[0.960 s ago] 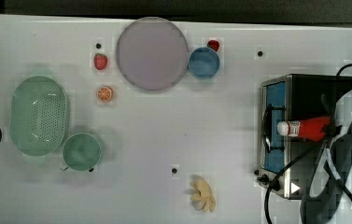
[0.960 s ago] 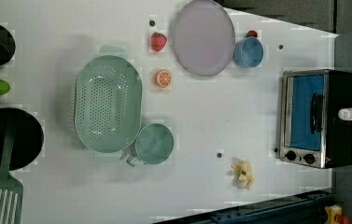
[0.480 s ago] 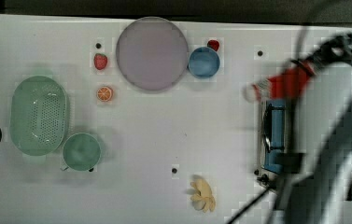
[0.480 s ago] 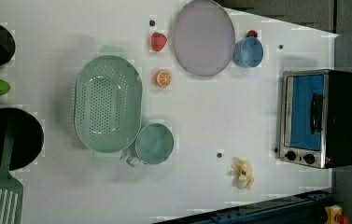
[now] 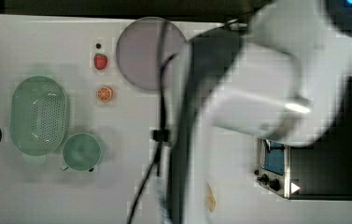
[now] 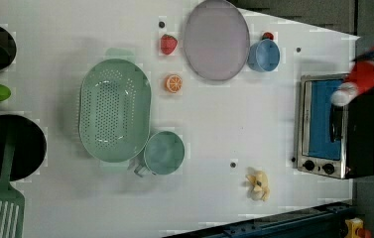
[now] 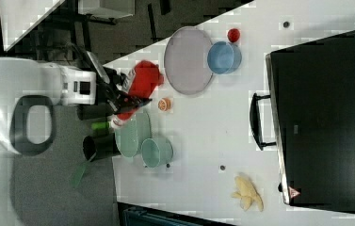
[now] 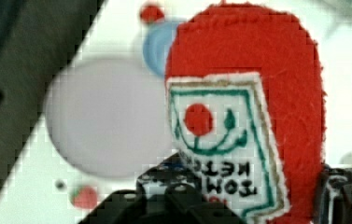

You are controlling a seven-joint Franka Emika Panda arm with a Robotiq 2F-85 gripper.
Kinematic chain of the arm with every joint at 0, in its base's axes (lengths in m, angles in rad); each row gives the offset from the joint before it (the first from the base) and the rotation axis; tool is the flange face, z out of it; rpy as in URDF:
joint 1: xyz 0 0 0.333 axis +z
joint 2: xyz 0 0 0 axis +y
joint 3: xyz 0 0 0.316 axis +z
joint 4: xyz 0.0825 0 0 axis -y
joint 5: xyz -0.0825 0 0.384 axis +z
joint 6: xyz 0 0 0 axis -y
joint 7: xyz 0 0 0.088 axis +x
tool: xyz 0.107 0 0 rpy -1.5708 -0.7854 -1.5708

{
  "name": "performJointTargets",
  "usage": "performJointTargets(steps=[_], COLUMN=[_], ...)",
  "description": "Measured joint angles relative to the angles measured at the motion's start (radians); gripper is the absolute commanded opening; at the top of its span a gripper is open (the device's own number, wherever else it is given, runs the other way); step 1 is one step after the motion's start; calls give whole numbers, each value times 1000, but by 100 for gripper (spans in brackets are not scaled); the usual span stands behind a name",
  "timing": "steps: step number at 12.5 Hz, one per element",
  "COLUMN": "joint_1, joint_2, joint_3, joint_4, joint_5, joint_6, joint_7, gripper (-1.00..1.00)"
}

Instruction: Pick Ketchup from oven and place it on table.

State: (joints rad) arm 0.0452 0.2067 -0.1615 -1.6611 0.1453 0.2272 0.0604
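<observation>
Hand (image 7: pixel 127 96) grips your ketchup (image 7: pixel 140 82) by its body — carried clear of the oven (image 6: pixel 341 126), above the bench (image 6: pixel 254 124).

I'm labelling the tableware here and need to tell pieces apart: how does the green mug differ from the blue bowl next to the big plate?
The mug is pale green with a small handle; the blue bowl shows no handle. The mug stands against the green colander, the bowl beside the grey plate. In the left view, the mug looks a little wider than the bowl. Both are round, open-topped, upright and look empty on the white table.
</observation>
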Motion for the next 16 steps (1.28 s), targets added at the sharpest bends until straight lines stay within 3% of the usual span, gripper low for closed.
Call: performJointTargets(steps=[5, 8, 13, 15, 16], joint_1=[73, 53, 53, 63, 60], joint_2=[-5, 47, 87, 129, 138], joint_3=[52, 29, 11, -3, 2], joint_4=[-302, -534, -612, -597, -599], joint_5=[-73, -87, -149, -115, -107], joint_6=[327, 531, 669, 673, 682], joint_7=[0, 0, 0, 0, 0], gripper=[27, 26, 27, 66, 100])
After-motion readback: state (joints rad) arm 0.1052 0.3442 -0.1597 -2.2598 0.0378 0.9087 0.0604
